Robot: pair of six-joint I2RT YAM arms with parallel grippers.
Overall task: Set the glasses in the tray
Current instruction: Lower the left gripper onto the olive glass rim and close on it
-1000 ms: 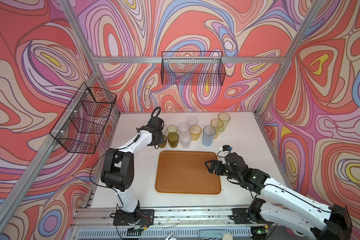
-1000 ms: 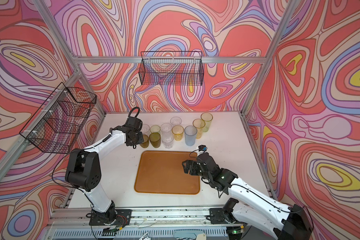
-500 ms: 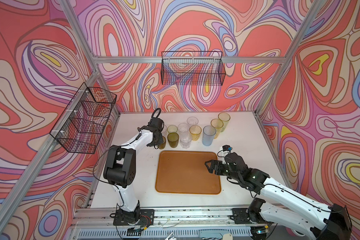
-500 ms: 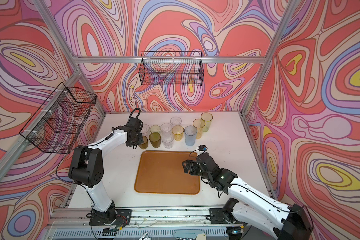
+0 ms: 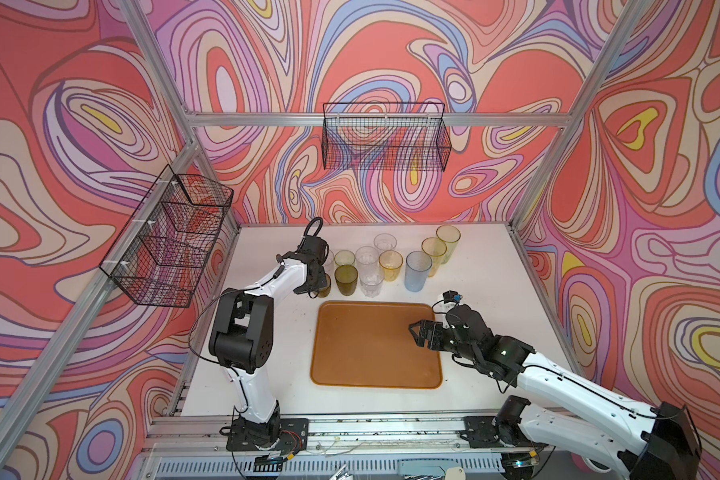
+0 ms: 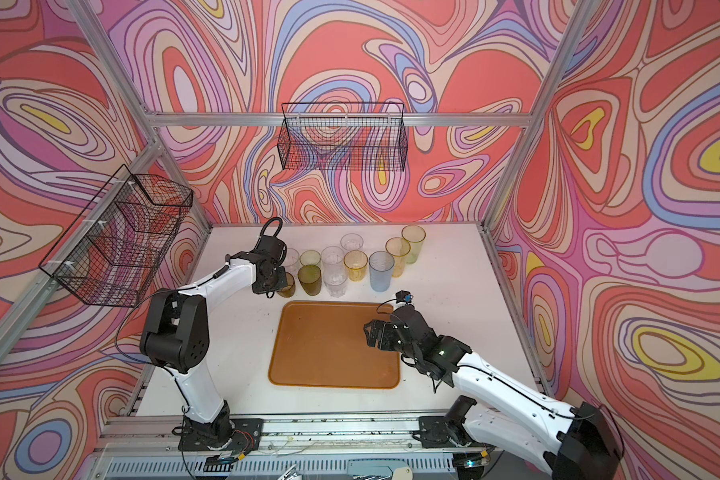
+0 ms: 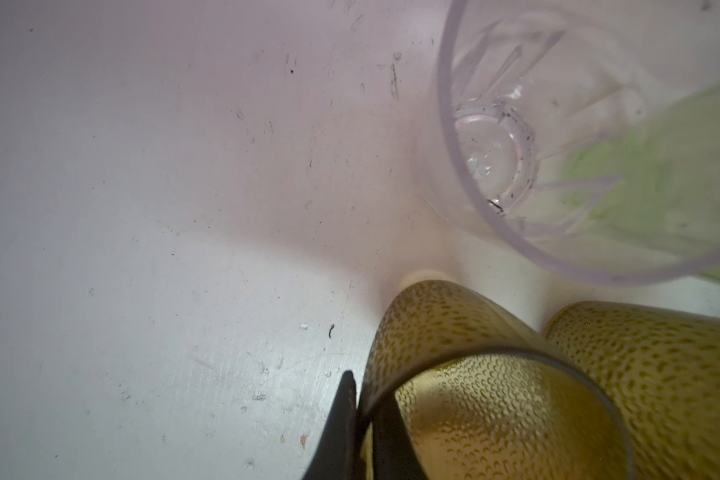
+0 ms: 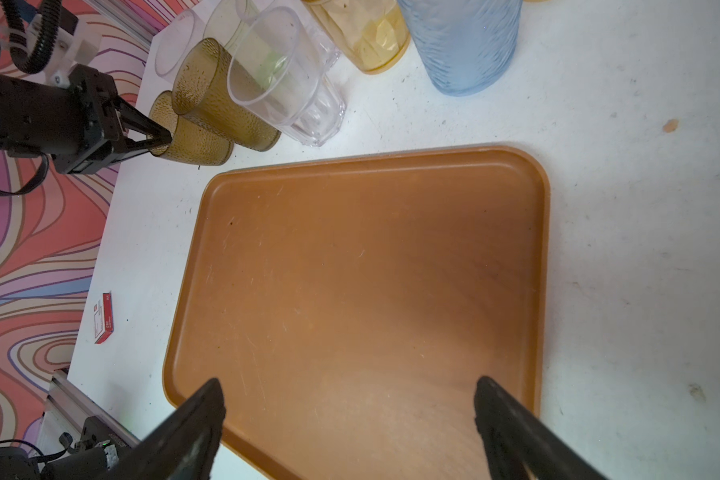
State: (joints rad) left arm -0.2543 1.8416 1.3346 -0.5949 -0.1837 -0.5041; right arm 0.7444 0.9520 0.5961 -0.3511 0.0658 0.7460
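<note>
Left tool (image 8: pixel 163 139) pinches the rim of the short amber glass (image 8: pixel 194 143), right tool (image 5: pixel 415 334) gapes empty over the tray (image 8: pixel 350 249); this one-wall grip may swing it into the taller amber glass (image 8: pixel 225 99) just beside.

Bright even light, seemingly soft close-ups

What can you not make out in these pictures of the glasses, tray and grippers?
Both top views: the left gripper covers most of the short dimpled glass.
Left wrist view: that glass's near rim runs off the picture's edge.
Right wrist view: the red card has print too small.
</note>
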